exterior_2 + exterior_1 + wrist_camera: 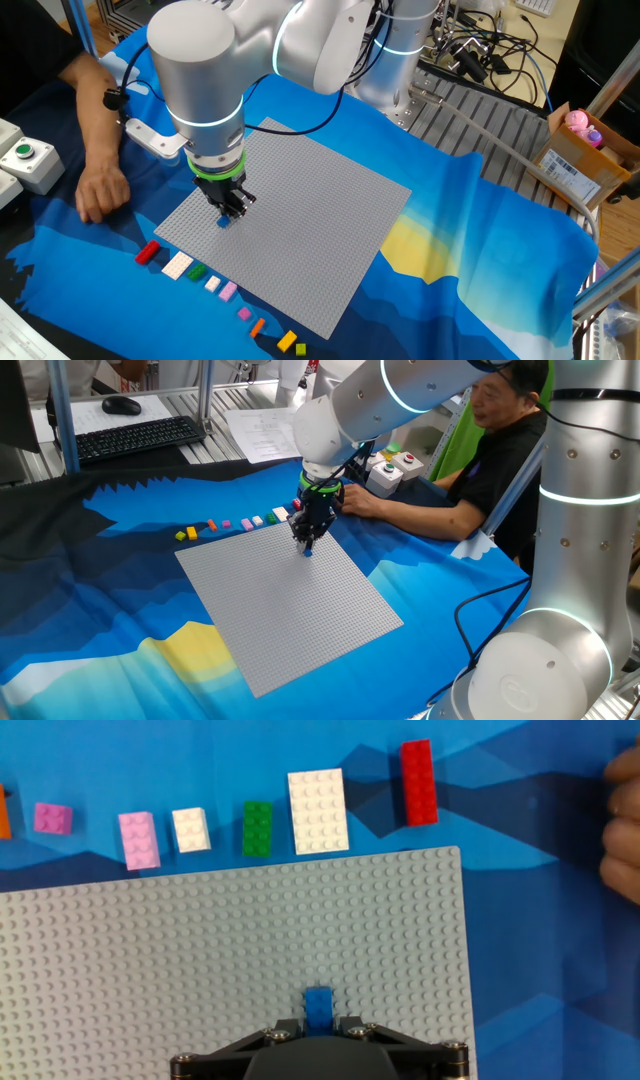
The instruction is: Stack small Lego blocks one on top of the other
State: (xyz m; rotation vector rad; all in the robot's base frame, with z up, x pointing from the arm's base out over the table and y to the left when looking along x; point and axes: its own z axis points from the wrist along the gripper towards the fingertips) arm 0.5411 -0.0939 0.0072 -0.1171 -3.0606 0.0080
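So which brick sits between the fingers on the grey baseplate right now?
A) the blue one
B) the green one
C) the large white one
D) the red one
A: in the hand view the blue brick sits between the fingers on the baseplate, while the red, green and large white bricks lie in the row on the cloth beyond its edge.

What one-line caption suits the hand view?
Gripper shut on a blue brick on the grey baseplate.

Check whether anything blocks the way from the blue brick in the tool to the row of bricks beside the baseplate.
Nothing visible does. The tool holds the blue brick on the baseplate; only bare studs lie between it and the green brick.
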